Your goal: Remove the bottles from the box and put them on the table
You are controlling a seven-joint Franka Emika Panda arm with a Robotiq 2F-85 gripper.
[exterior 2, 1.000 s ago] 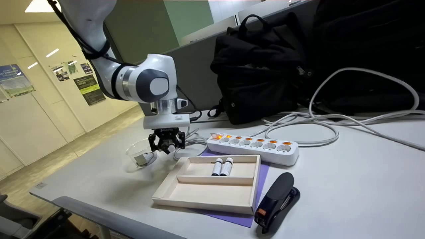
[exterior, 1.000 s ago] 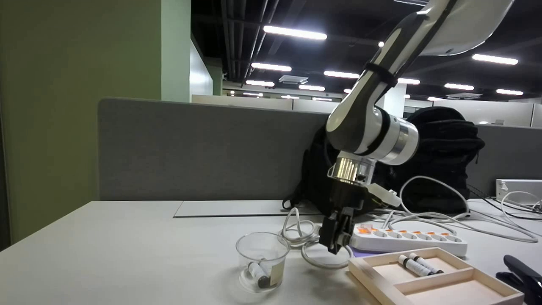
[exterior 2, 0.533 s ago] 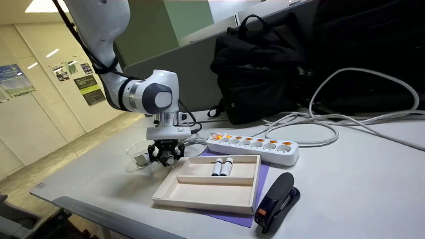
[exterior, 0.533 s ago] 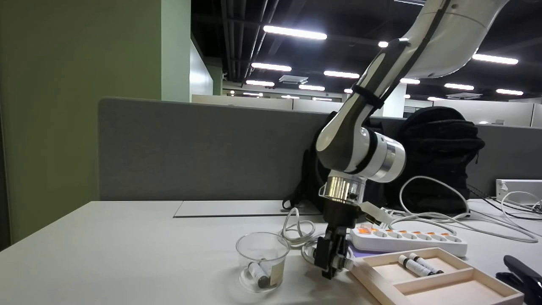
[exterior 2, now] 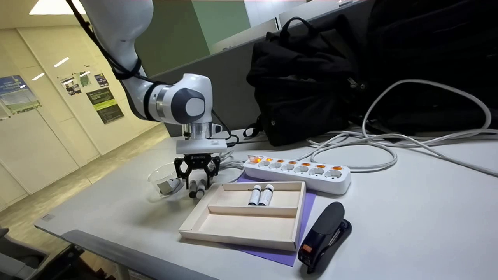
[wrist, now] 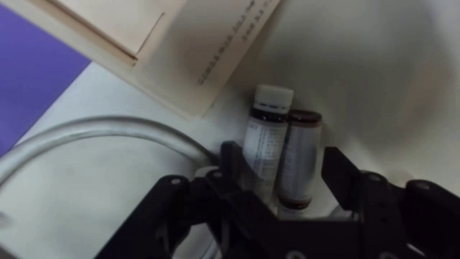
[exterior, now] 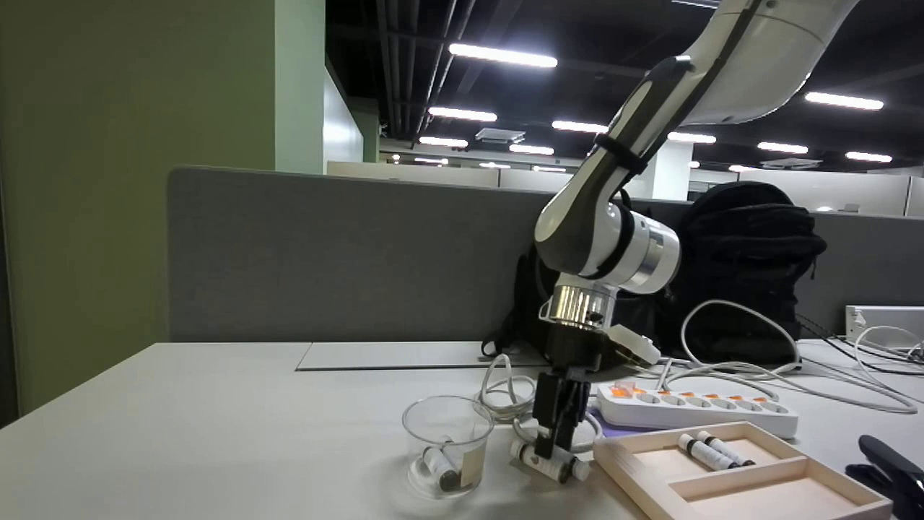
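Observation:
Two white-labelled bottles, one (wrist: pixel 266 147) with its white cap towards the box and one (wrist: pixel 300 162) turned the opposite way, lie side by side on the table (exterior: pixel 289 433). My gripper (wrist: pixel 280 154) stands over them with its jaws apart on either side; a gap shows beside the right finger (wrist: pixel 337 176), while the left finger is close to the capped bottle. In both exterior views the light-wood box (exterior 2: pixel 241 243) is beside them. Two more bottles (exterior 2: pixel 254 195) (exterior 2: pixel 266 195) lie in its rear compartment; its front compartment holds nothing.
A clear plastic cup (exterior: pixel 447 426) with at least one bottle (exterior: pixel 439 468) inside stands beside the gripper. Behind the box are a white power strip (exterior 2: pixel 297 175) and looped cables (exterior: pixel 563 453). A black stapler (exterior 2: pixel 325 237) and black backpacks (exterior 2: pixel 303 85) are nearby.
My gripper lowered with the two bottles to the table beside the box, then its jaws spread and it rose slightly. The bottles now rest there, out of its grip.

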